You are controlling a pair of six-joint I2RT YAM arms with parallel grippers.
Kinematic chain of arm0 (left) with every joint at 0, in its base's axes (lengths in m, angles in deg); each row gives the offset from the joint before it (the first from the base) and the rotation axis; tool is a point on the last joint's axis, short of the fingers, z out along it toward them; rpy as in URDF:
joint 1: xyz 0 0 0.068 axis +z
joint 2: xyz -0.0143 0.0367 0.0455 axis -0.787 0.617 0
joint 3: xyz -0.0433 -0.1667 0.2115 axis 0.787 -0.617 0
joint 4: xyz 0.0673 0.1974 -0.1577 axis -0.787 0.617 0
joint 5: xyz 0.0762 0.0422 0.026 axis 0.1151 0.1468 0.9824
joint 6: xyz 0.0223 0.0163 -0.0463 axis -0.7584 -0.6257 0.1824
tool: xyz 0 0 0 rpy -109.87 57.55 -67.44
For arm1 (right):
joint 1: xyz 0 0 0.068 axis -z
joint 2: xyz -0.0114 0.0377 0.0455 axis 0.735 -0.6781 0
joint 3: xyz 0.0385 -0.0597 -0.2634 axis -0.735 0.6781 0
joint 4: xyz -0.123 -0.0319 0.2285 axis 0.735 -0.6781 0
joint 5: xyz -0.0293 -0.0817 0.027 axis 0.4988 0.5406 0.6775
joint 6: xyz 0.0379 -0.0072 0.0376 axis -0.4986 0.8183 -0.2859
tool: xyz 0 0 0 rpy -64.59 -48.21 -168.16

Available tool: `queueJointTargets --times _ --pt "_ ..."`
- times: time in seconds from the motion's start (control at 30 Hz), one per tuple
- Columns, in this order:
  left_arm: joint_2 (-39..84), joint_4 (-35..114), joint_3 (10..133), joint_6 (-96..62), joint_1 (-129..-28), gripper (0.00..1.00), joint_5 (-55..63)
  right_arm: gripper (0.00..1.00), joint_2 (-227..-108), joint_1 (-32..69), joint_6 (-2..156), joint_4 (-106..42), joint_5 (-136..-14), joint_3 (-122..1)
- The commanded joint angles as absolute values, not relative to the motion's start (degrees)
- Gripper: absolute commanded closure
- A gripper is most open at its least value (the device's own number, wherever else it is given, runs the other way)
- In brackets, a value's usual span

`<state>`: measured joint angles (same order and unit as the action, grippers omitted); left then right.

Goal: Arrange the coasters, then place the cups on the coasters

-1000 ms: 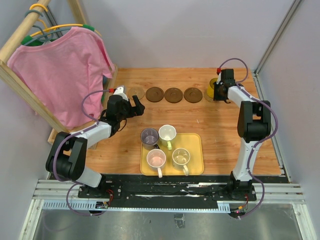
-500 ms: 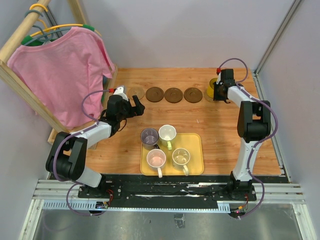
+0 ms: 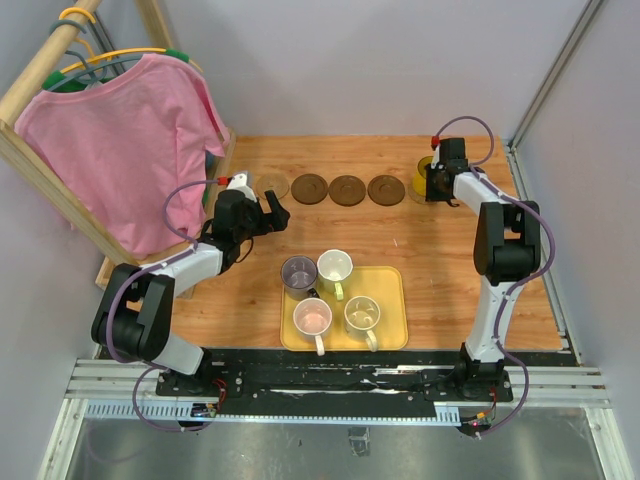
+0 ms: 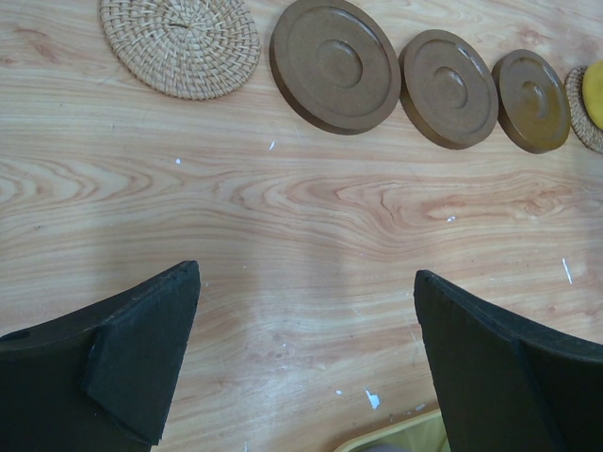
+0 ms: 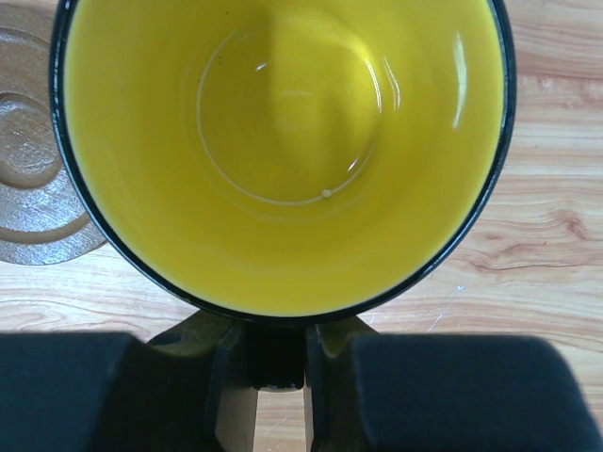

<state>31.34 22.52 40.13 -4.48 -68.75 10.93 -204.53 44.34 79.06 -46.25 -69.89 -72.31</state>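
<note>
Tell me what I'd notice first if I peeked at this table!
The big pink shirt hanging on the wooden rack at the far left jumps out first. Next comes the bright yellow cup at the far right end of the row of coasters, pinched by its handle in the right gripper. Near the middle, four more cups sit together on a yellow tray.

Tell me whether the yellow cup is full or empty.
Empty: the right wrist view looks straight down into the yellow cup and shows its bare glazed bottom, with no liquid.
</note>
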Motion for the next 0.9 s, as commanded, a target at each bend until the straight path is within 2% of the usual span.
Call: queueJointTargets --times 0.0,0.63,0.7,0.8,0.87 --pt "31.04 21.40 39.94 -4.41 -68.52 0.00 10.67 0.99 -202.36 43.11 79.88 -45.62 -68.97 -72.89" --pt "30.87 21.39 39.46 -4.40 -68.52 0.00 10.67 0.99 -201.50 42.65 79.42 -45.95 -67.32 -71.35" --pt "31.07 21.29 39.57 -4.31 -68.52 0.00 10.59 0.93 -201.59 42.65 79.35 -46.08 -67.22 -71.45" --pt "31.16 21.29 39.54 -4.28 -68.52 0.00 10.52 0.76 -201.72 42.60 79.31 -46.30 -67.37 -71.51" --pt "31.20 21.29 39.53 -4.30 -68.52 0.00 10.48 0.69 -201.64 42.56 79.19 -46.38 -67.52 -71.50"
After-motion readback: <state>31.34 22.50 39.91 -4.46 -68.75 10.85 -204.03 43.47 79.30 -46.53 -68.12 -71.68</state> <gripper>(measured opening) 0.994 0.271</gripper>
